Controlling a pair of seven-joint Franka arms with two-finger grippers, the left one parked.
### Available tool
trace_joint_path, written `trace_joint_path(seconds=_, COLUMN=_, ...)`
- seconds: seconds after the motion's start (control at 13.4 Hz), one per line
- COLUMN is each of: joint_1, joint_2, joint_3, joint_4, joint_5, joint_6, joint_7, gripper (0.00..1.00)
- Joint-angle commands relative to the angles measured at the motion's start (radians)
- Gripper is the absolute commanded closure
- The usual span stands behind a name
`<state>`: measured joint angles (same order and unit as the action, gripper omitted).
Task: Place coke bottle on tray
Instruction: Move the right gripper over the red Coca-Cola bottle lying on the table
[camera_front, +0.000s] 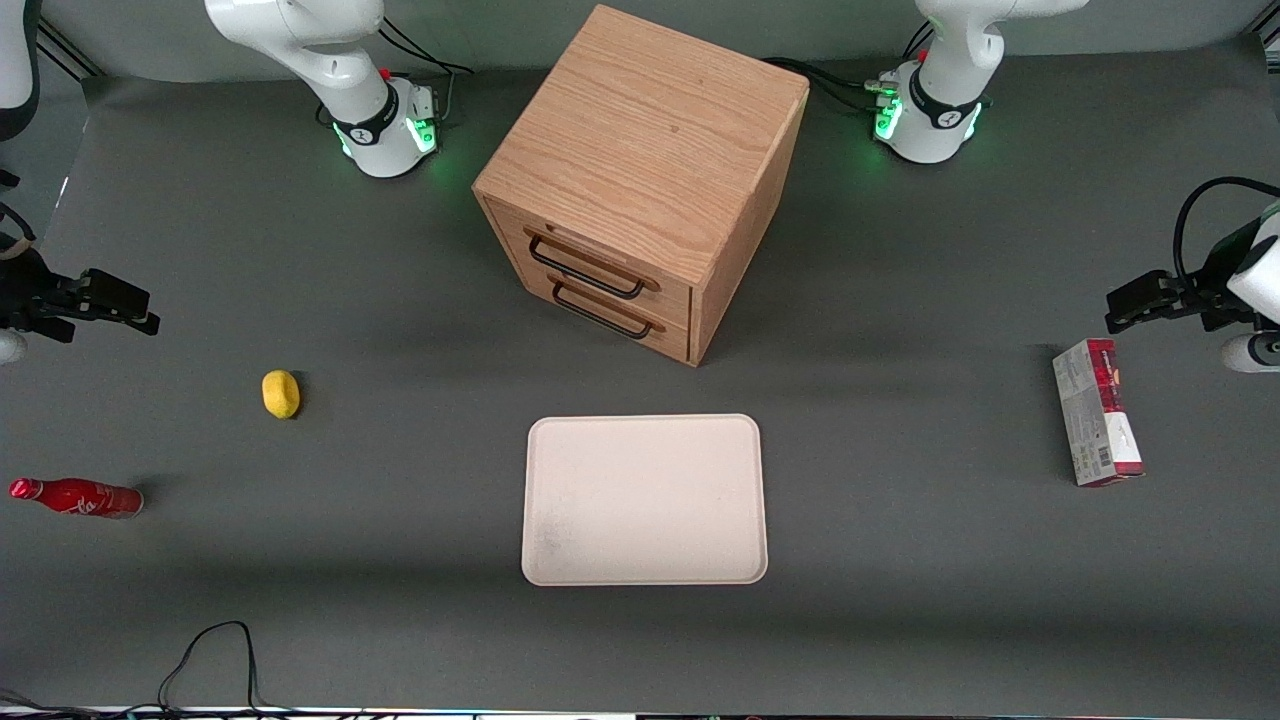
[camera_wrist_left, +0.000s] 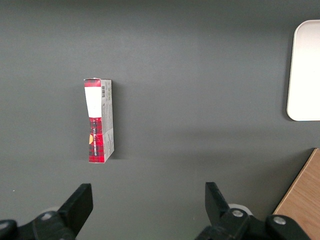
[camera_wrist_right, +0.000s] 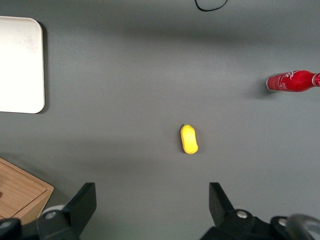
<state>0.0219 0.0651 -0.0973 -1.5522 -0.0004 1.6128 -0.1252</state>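
We see the coke bottle (camera_front: 77, 497) lying at the front view's lower left edge, white script unreadable, well apart from the tray (camera_front: 645, 500) at lower center. Our gripper (camera_wrist_right: 152, 200) hangs above the table with its 2 fingers spread wide, holding nothing.

No legible text (coke bottle (camera_front: 78, 497) script blurred).

wooden drawer cabinet (camera_front: 640, 180), lemon (camera_front: 281, 394), carton (camera_front: 1097, 412)

The coke bottle (camera_front: 76, 497) lies well apart from the tray (camera_front: 645, 500); gripper (camera_front: 140, 312) raised.
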Motion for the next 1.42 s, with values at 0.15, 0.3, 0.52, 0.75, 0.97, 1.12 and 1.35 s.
trace_joint_path(seconds=0.15, joint_1=-0.008, joint_2=0.005, joint_3=-0.013, joint_4=0.018, joint_5=-0.012, joint_6=-0.005, joint_7=-0.013, gripper=0.00)
trace_joint_path(seconds=0.3, joint_1=-0.060, joint_2=0.053, joint_3=-0.013, joint_4=0.070, joint_5=-0.010, joint_6=-0.005, joint_7=-0.020, gripper=0.00)
trace_joint_path(seconds=0.52, joint_1=-0.196, joint_2=0.172, joint_3=-0.013, joint_4=0.188, joint_5=-0.006, joint_6=-0.005, joint_7=-0.045, gripper=0.00)
trace_joint_path(seconds=0.75, joint_1=-0.310, joint_2=0.339, joint_3=-0.012, joint_4=0.378, joint_5=-0.001, joint_6=-0.005, joint_7=-0.195, gripper=0.00)
trace_joint_path(seconds=0.97, joint_1=-0.378, joint_2=0.497, joint_3=-0.004, joint_4=0.584, joint_5=-0.001, joint_6=-0.002, joint_7=-0.339, gripper=0.00)
trace_joint_path(seconds=1.12, joint_1=-0.418, joint_2=0.533, joint_3=-0.001, joint_4=0.641, joint_5=0.005, joint_6=0.003, joint_7=-0.381, gripper=0.00)
trace_joint_path(seconds=1.35, joint_1=-0.442, joint_2=0.533, joint_3=0.001, joint_4=0.658, joint_5=0.017, joint_6=0.006, joint_7=-0.384, gripper=0.00)
